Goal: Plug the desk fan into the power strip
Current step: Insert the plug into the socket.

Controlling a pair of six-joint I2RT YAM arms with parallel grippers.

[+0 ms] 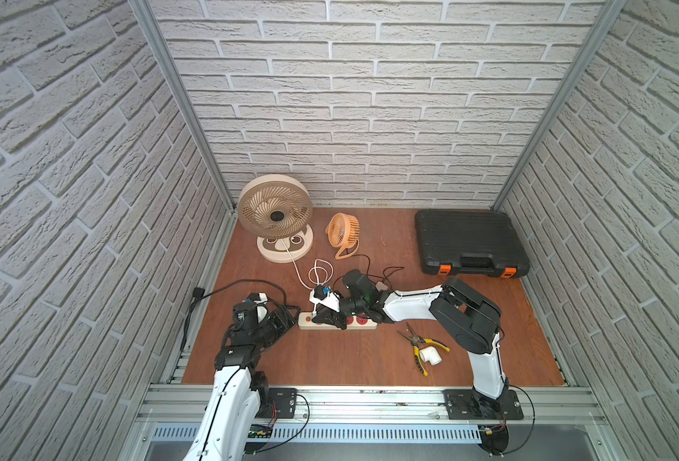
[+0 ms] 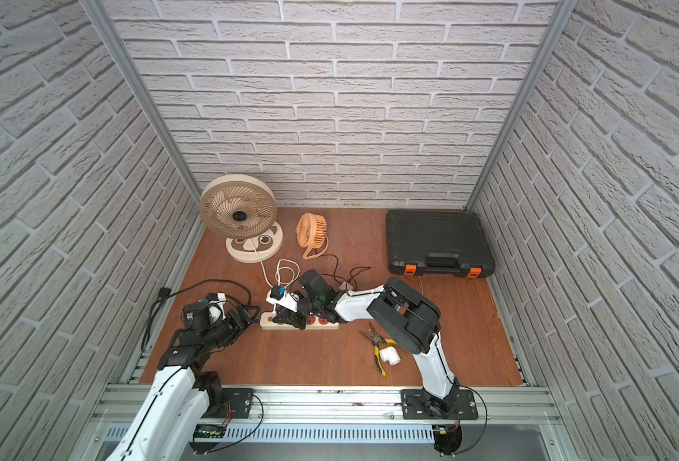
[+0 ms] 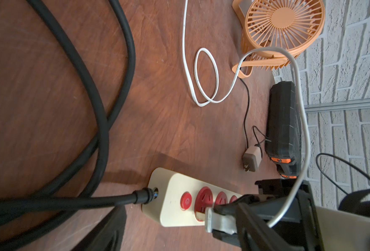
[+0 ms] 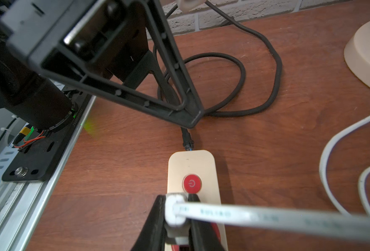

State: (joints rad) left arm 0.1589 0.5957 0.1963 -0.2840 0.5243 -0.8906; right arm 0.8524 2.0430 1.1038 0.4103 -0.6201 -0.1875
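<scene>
Left gripper (image 1: 290,313) stands spread just off the button end of the power strip (image 1: 366,321) — a cream-white bar, red sockets (image 3: 204,196), red button (image 4: 192,183), black cord (image 4: 241,87) — lying left of the worktop's (image 1: 329,359) middle. Right gripper (image 4: 175,209) pinches a white plug (image 3: 214,219) at the socket nearest the button.

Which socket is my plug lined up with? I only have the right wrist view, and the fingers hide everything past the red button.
Observer: In the left wrist view the white plug has its prongs at the first socket of the power strip, right beside the red button. Prong metal shows, so it is not fully seated.
Operator: Are the far sockets free?
Observer: Yes. The two sockets farthest from the button show empty in both top views.
Operator: Which fan is this cord from?
Observer: In both top views the white cord runs to the base of the beige fan.
</scene>
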